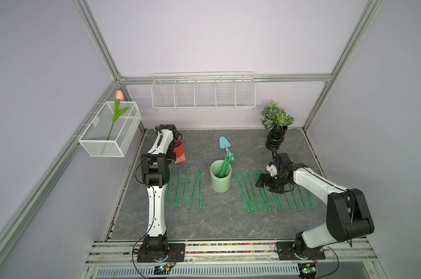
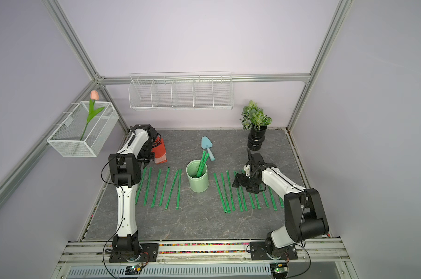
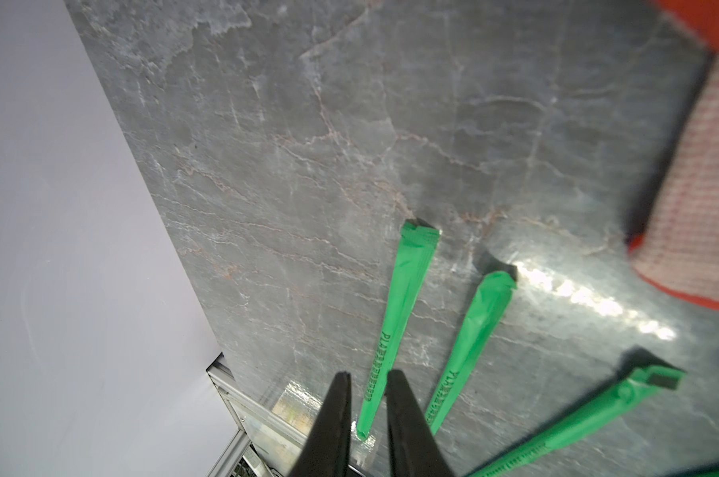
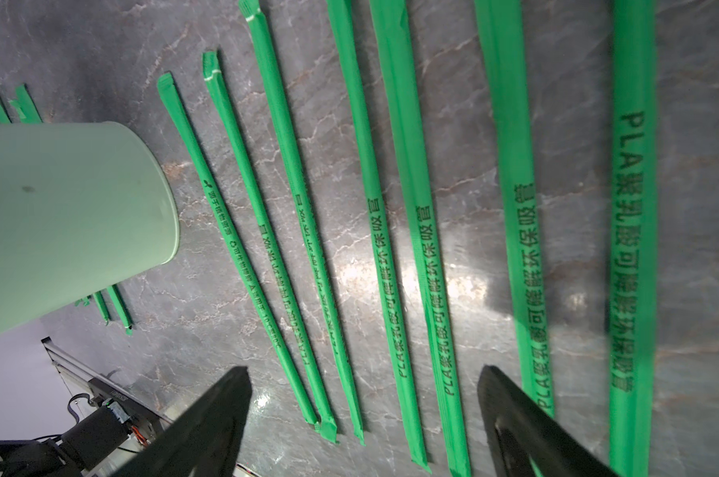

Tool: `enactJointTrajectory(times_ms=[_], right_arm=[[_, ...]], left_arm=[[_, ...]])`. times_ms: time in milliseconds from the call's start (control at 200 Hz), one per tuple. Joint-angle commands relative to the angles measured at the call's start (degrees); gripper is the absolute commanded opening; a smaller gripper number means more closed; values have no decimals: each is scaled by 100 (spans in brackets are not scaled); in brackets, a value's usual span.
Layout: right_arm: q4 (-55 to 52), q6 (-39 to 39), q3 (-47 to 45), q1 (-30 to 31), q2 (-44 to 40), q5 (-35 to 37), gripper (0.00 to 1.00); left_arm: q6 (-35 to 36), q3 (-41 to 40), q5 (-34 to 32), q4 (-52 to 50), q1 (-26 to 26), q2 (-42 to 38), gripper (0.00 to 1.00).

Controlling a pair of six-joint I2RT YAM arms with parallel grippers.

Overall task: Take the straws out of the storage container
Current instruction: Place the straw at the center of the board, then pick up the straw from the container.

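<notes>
In a top view, a few straws (image 1: 225,164) lean in the storage container (image 1: 220,187), mid-tabletop (image 1: 216,224); the others lie in rows either side.

Left wrist: the left end effector (image 3: 366,373) is narrowly parted and empty over one laid row, seemingly letting go.

Right wrist: the right end effector (image 4: 364,369) gapes wide and empty over the laid straws.

**Top views, stereo pair:** mounted high at the front, angled down twd the back wall (image 1: 216,36). Both cover the whole table (image 1: 216,222), storage container (image 1: 220,183) about mid-frame, near-identical framing.

**Left wrist cam:** v. close to the table, well left of the container, facing straws (image 3: 399,314) laid there.

**Right wrist cam:** close, just right of the container, its wall in shot. Shares that side's straw row w/ top views.
</notes>
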Motion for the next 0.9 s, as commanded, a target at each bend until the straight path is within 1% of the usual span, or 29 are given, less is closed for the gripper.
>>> enactJointTrajectory(times_ms=[0, 105, 215, 325, 465, 545, 595, 625, 670, 710, 800, 895], right_arm=[[69, -20, 118, 23, 51, -118, 89], [88, 15, 115, 32, -78, -118, 89], [-26, 16, 171, 26, -314, -78, 89], [-280, -25, 320, 32, -635, 18, 89], [-545, -5, 431, 30, -1102, 119, 89], [-633, 56, 434, 31, -1359, 164, 89], [-666, 93, 427, 22, -1506, 187, 89], [-698, 107, 422, 18, -1582, 181, 89], [-753, 136, 422, 14, -1682, 195, 89], [-789, 155, 422, 13, -1766, 184, 89], [-851, 230, 420, 4, -1939, 177, 89], [-873, 299, 380, -8, -2094, 171, 89]], left_arm=[[-41, 241, -64, -294, 40, 4, 22], [-43, 279, 52, -198, 18, -343, 24], [-34, 270, 241, 53, -196, -886, 27], [67, 121, 704, 517, -623, -1496, 30], [194, -345, 1485, 1248, -1267, -2277, 30], [341, -828, 1869, 1829, -1687, -2796, 31], [412, -1260, 2359, 2301, -1873, -3179, 33], [384, -1523, 2721, 2598, -1914, -3382, 35], [376, -1968, 3547, 3113, -1900, -3685, 36], [273, -2323, 3961, 3477, -1902, -3907, 36], [57, -2963, 4447, 4108, -1929, -4293, 36], [36, -3322, 4579, 4368, -2026, -4506, 37]])
